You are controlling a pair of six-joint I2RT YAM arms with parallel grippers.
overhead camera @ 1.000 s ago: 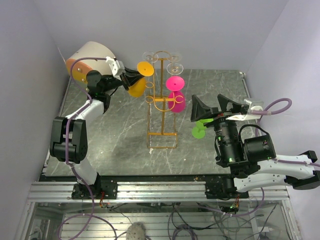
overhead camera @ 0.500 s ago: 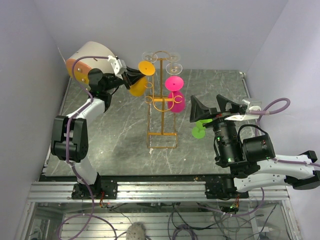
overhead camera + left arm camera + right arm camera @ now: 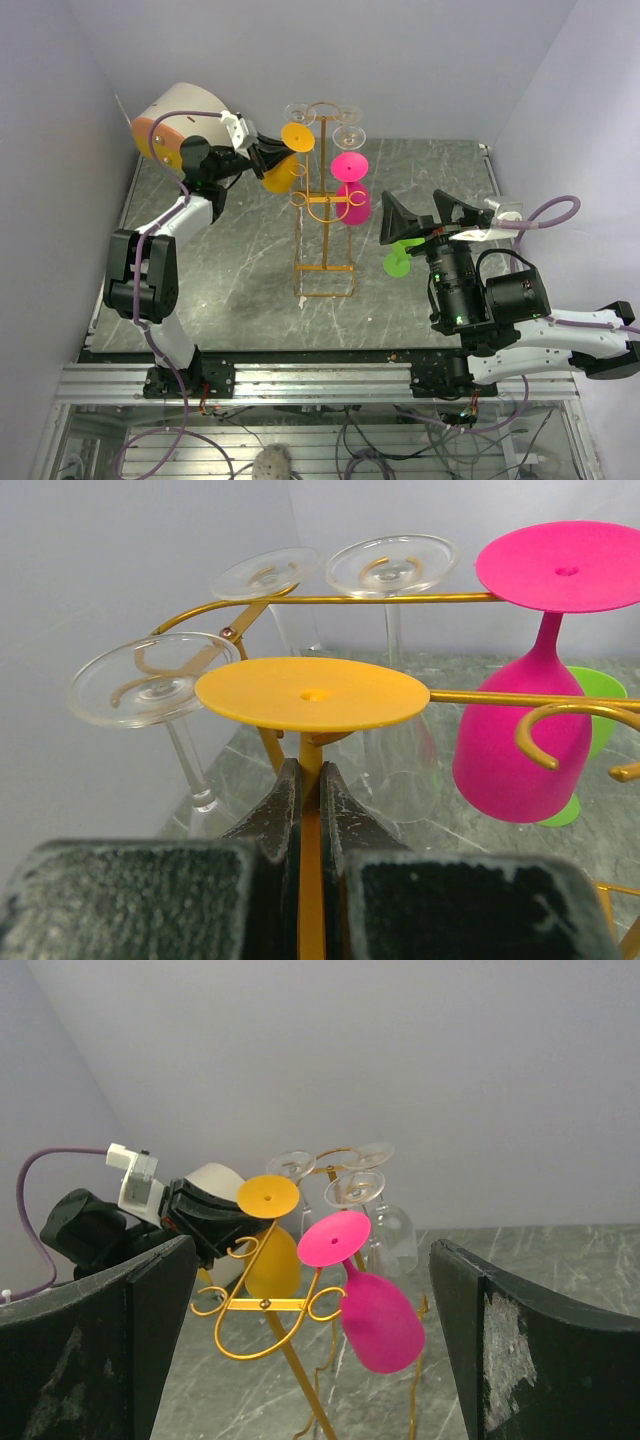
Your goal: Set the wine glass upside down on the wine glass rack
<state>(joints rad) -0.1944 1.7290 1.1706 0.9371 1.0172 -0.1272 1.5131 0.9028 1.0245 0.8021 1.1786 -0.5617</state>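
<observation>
The golden wire rack (image 3: pixel 325 235) stands mid-table. My left gripper (image 3: pixel 262 157) is shut on the stem of an upside-down orange wine glass (image 3: pixel 280 172), held at the rack's upper left side. In the left wrist view the fingers (image 3: pixel 285 810) pinch the orange stem below its foot (image 3: pixel 312 693). I cannot tell whether the stem rests in a hook. My right gripper (image 3: pixel 430 215) is open and empty, to the right of the rack. In its wrist view the orange glass (image 3: pixel 270 1255) and the rack (image 3: pixel 260 1305) show between the fingers (image 3: pixel 100 1340).
A pink glass (image 3: pixel 352 200) hangs upside down on the rack's right side. Clear glasses (image 3: pixel 350 137) hang at its top; they also show in the left wrist view (image 3: pixel 150 677). A green glass (image 3: pixel 400 258) is by my right gripper. Walls close in at the back and sides.
My left gripper has carried the orange glass slightly to the right, closer to the rack. The right arm has not moved.
</observation>
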